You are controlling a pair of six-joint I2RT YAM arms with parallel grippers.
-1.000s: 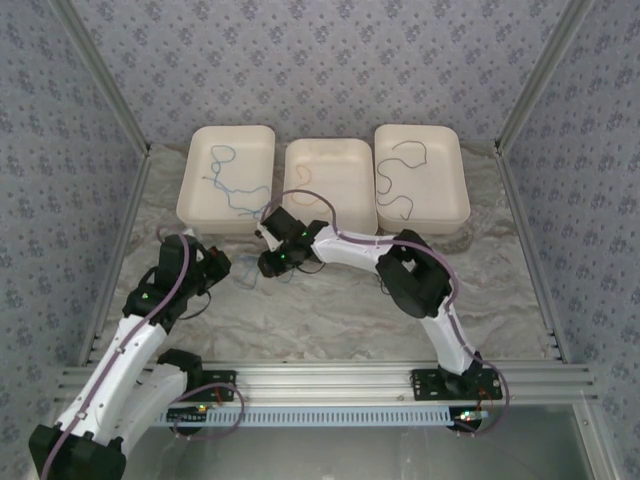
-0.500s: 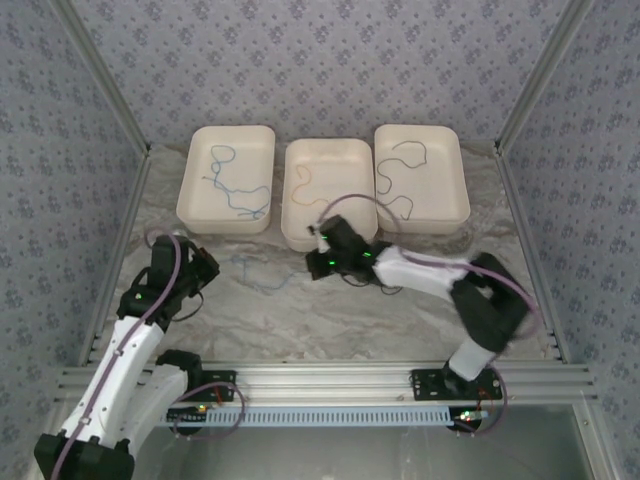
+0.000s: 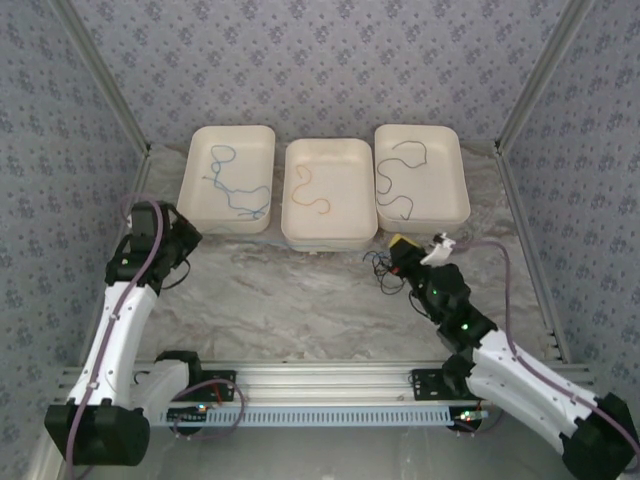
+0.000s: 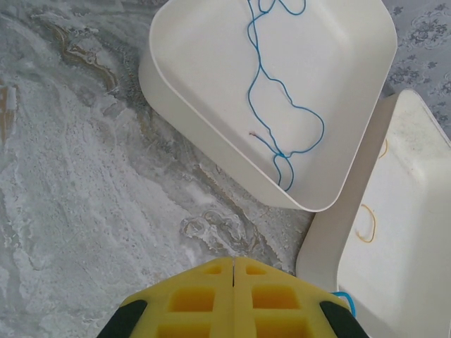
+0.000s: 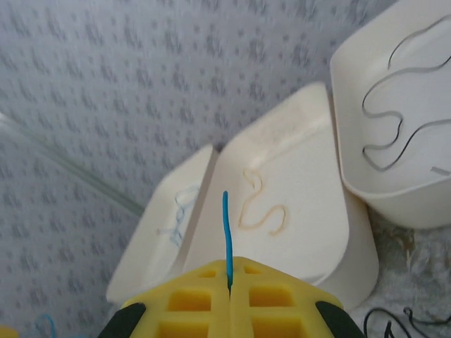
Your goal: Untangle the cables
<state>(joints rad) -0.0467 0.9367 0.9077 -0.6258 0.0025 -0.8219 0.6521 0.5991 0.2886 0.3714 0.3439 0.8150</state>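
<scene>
My right gripper hovers right of centre, in front of the trays. In the right wrist view it is shut on a blue cable, whose short end stands up out of the seam. A small black cable tangle lies on the table just left of it. My left gripper is at the far left by the left tray. Its yellow fingers are pressed together, with nothing showing at the tips. A bit of blue loop pokes out beside the right finger.
Three white trays stand in a row at the back. The left tray holds a blue cable, the middle tray a yellow-tan cable, the right tray a black cable. Patterned walls close in the sides.
My right arm swung from the centre to the right and its jaws closed on the blue cable. The left arm drew back to the left. The blue cord no longer lies on the table.
</scene>
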